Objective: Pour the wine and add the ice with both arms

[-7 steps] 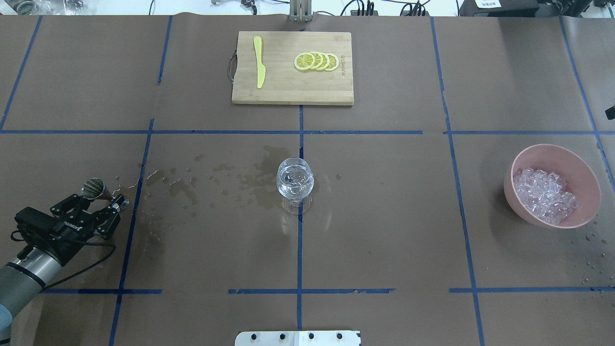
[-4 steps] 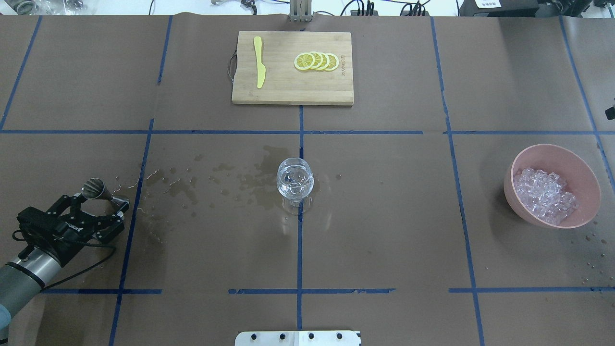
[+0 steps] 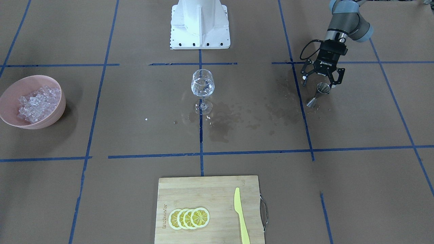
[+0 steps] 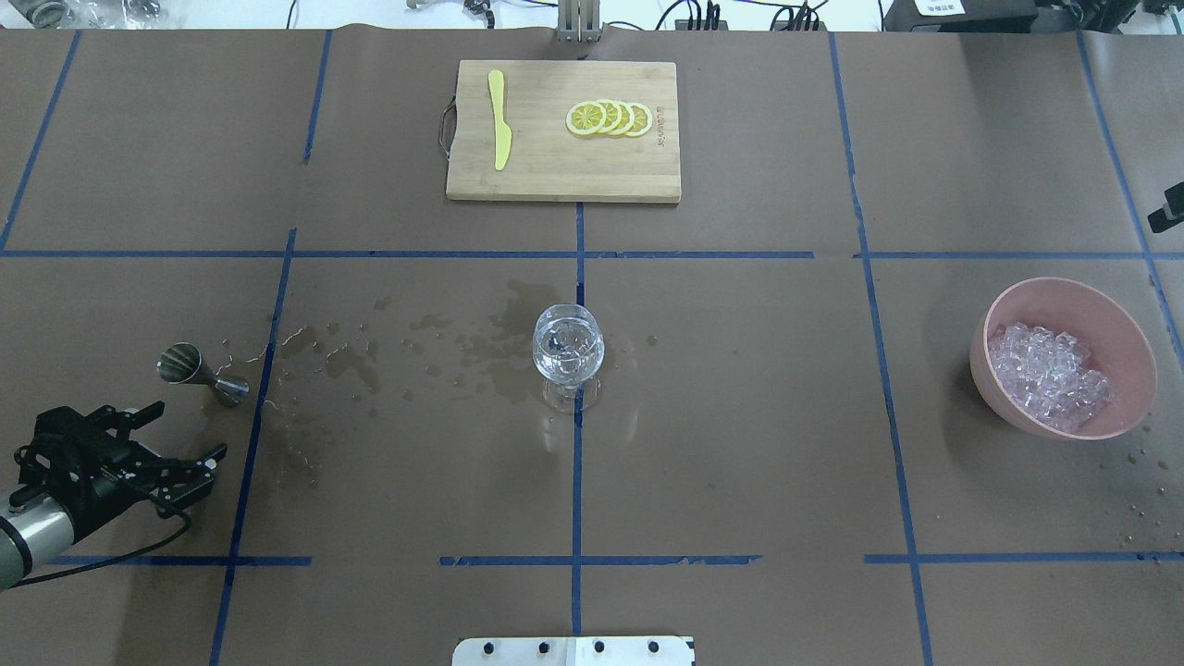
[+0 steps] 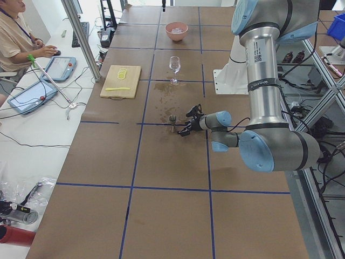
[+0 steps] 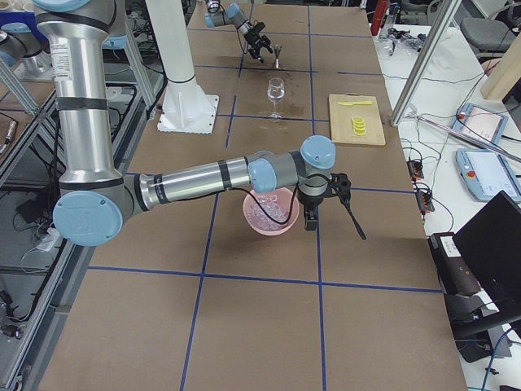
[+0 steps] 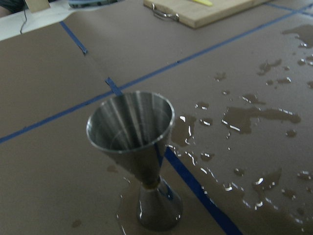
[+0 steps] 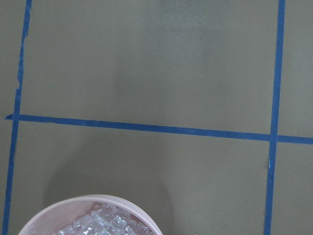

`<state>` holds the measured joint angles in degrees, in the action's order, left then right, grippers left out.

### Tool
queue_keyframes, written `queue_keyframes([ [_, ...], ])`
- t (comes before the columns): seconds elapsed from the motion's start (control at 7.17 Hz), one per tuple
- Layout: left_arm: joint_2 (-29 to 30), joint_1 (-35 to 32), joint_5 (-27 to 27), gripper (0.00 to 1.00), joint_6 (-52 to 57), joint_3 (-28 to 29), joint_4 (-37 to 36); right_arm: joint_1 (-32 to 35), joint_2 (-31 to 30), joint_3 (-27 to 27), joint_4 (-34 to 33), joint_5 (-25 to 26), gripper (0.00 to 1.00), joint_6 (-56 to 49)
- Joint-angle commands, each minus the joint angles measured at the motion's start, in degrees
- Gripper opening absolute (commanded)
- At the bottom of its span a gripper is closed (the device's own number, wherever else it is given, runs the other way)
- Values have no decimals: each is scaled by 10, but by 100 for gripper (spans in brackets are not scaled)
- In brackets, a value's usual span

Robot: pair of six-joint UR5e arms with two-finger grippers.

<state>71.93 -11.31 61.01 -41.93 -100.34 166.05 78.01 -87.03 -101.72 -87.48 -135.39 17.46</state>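
The wine glass (image 4: 568, 347) stands upright at the table's middle with clear liquid in its bowl. The ice (image 4: 1050, 379) fills a pink bowl (image 4: 1124, 324) at the right. A steel jigger (image 4: 199, 370) stands free on the wet paper at the left. My left gripper (image 4: 190, 430) is open and empty, nearer to the robot's base than the jigger and apart from it. In the left wrist view the jigger (image 7: 137, 156) stands just ahead. My right gripper (image 6: 326, 199) hangs over the bowl's outer side. It is open.
A wooden cutting board (image 4: 562, 176) at the far edge holds lemon slices (image 4: 610, 118) and a yellow knife (image 4: 499, 120). Wet patches (image 4: 416, 356) spread between the jigger and the glass. The white pedestal base (image 3: 200, 23) stands at the near edge. A person sits beyond the table's far side.
My left gripper has drawn back toward the robot's base, away from the jigger that stood between its open fingers. The jigger stays upright where it was.
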Motion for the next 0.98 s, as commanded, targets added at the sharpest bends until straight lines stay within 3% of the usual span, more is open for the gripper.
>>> queue_keyframes([
  [0.0,-62,-14,87,99,6,-33,-42,-37,-15,-75,0,7,100,93],
  [0.28,-92,-97,152,100,147,-24,-40,-79,-53,-104,0,15,100,100],
  [0.42,-101,-146,208,100,195,-20,-41,-107,-80,-109,36,43,100,112],
  [0.56,-104,-213,301,100,221,-17,-41,-138,-115,-106,110,56,100,152],
  [0.7,-104,-277,361,100,223,-14,-40,-160,-133,-105,152,74,100,193],
  [0.84,-95,-349,457,100,223,-3,-42,-185,-133,-105,159,94,100,228],
])
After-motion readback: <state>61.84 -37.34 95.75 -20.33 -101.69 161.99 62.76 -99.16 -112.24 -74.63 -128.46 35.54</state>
